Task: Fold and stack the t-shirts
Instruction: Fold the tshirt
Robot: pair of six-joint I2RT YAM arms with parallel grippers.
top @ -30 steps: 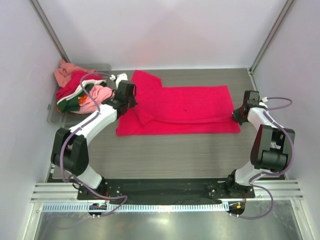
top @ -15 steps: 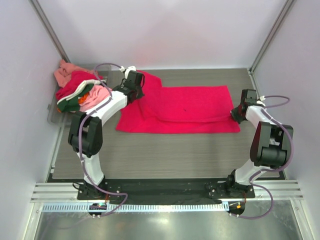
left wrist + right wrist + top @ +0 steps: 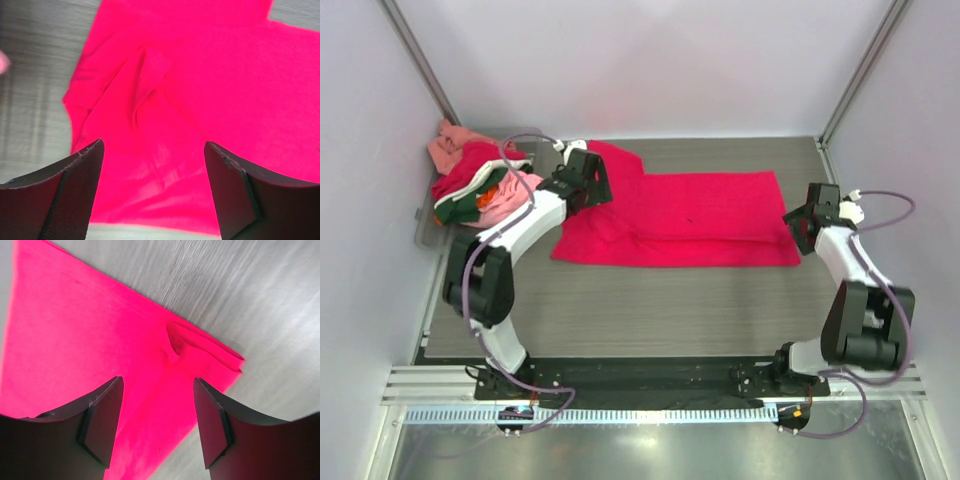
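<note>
1. While its jaws stand wide and empty, the left gripper [image 3: 152,150] hovers over the crimson t-shirt [image 3: 690,215], directly above a rumpled ridge.
2. Likewise the right gripper [image 3: 157,382]: parted, holding nothing, with the shirt's doubled corner just ahead.
3. Step, judged: lengthwise fold laid, cross fold pending.
4. Next move calls for smoothing the ridge and regripping both ends.
5. Stock: other t-shirts [image 3: 470,175], heaped outboard of the left gripper.

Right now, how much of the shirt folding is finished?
Done: the crimson t-shirt lies flat on the table, apparently folded once into a long strip. In hand: nothing is gripped; the left claw and right claw hang open over its two ends. Left: more folds on it, then the crumpled pile of t-shirts in the tray at the far left; no folded stack is visible.
</note>
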